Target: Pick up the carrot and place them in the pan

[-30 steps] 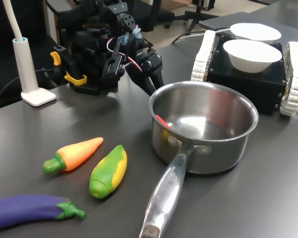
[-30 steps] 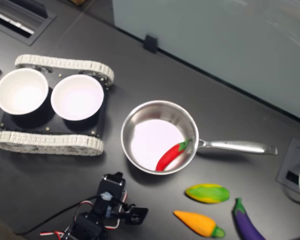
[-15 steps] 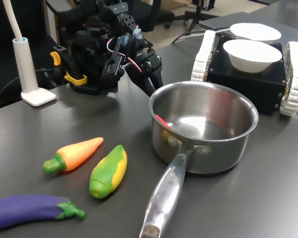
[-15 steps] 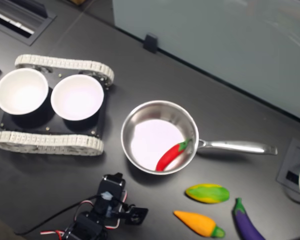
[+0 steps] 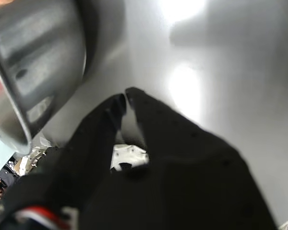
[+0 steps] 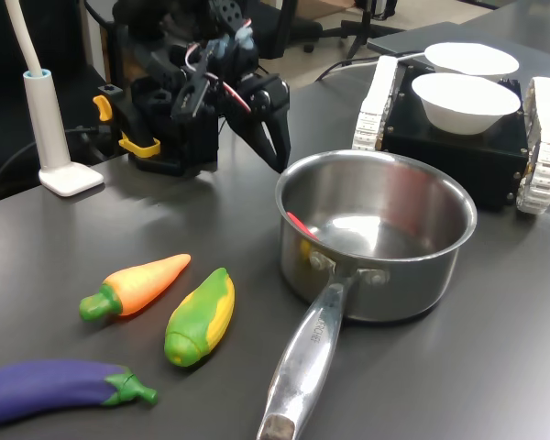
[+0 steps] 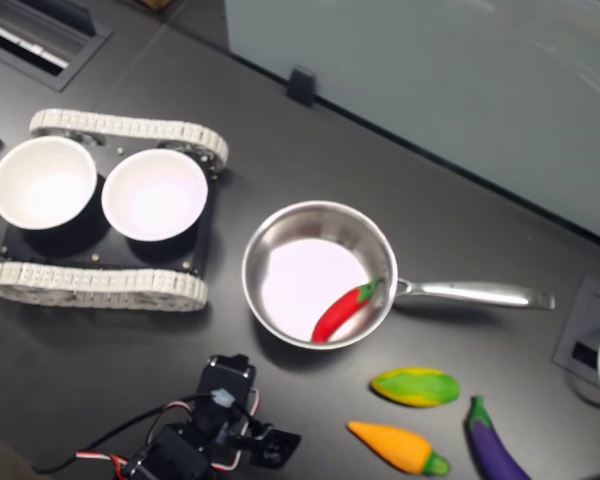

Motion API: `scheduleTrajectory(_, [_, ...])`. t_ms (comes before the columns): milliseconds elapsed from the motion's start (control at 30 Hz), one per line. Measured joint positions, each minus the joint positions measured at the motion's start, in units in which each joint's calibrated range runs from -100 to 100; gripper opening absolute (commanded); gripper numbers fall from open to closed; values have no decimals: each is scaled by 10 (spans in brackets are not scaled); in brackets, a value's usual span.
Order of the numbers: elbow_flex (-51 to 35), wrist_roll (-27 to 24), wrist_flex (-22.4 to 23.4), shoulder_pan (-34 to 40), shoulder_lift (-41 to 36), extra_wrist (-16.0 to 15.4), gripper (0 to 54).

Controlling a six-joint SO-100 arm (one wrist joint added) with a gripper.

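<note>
Gripper [image 5: 125, 98]: black, fingertips nearly meeting in the wrist view, only a thin slit between them; nothing grasped. Seen in the first exterior view [image 6: 277, 156] pointing down above the dark table [image 6: 101, 229], just beside the far rim of the pan [image 6: 376, 240] on the first exterior view's left, apparently not touching it. In the second exterior view [image 7: 280, 445], at the lower edge, near the pan's [image 7: 270, 240] lower rim.

Carrot [image 6: 139, 284]: orange, green stem end, lying flat on the table, well apart from the gripper and outside the pan. Tip aimed toward the first exterior view's right. In the second exterior view [image 7: 398, 448], below the corn [image 7: 415, 386].

Corn [image 6: 200, 316]: green and yellow, just beside the carrot, between it and the pan handle [image 6: 307, 362].

Eggplant [image 6: 60, 390]: purple, nearest the first exterior view's lower left corner.

Red chili pepper [image 7: 342, 310]: lying inside the pan, against its wall near the handle.

Two white bowls [image 6: 463, 101]: seated on a black tracked platform [image 6: 458, 151] beyond the pan.

White stand [image 6: 60, 137]: at the first exterior view's left edge.
</note>
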State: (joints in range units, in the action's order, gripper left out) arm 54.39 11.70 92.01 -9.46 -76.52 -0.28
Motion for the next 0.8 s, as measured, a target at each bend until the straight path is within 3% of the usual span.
scheduleTrajectory(267, [-220, 16, 67, -62, 100, -8, 3])
scheduleTrajectory(800, [-475, 32, 72, -219, 292, -23, 2])
